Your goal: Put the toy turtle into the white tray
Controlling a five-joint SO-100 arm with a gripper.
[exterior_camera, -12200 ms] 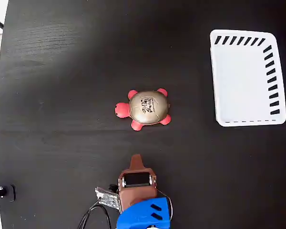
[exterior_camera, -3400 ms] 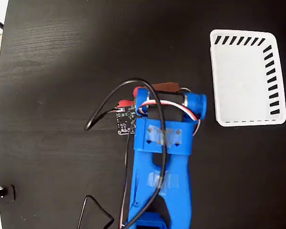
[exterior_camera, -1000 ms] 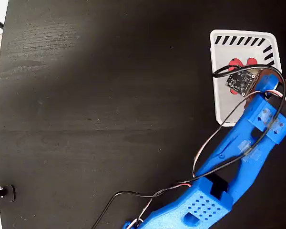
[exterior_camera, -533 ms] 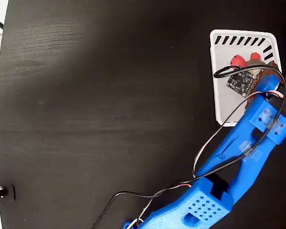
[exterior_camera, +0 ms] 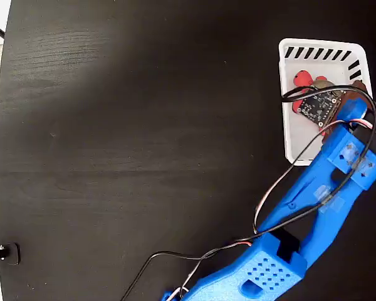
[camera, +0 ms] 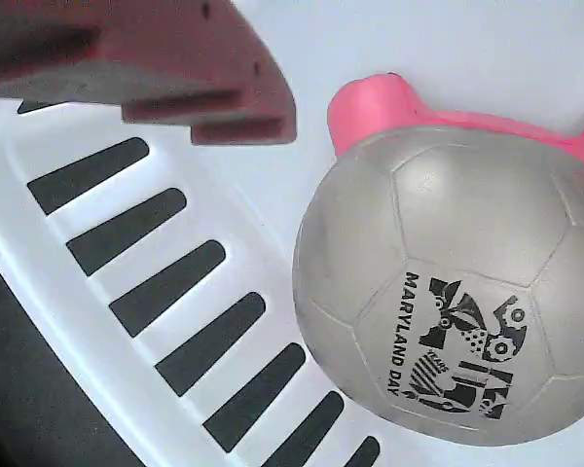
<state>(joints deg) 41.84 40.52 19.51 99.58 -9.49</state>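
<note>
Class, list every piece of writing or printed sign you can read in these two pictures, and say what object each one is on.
"MARYLAND DAY": printed in black on the toy turtle's shell, beside a dark patterned emblem.
Circuit board on the arm, fixed view: any markings too small to read.
White tray: no text.

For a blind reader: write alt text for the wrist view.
A toy turtle with a grey-gold shell printed "MARYLAND DAY" and pink feet lies inside a white tray, against its slotted wall. One dark red finger of the robot's hand is above it at upper left, not touching it.
</note>
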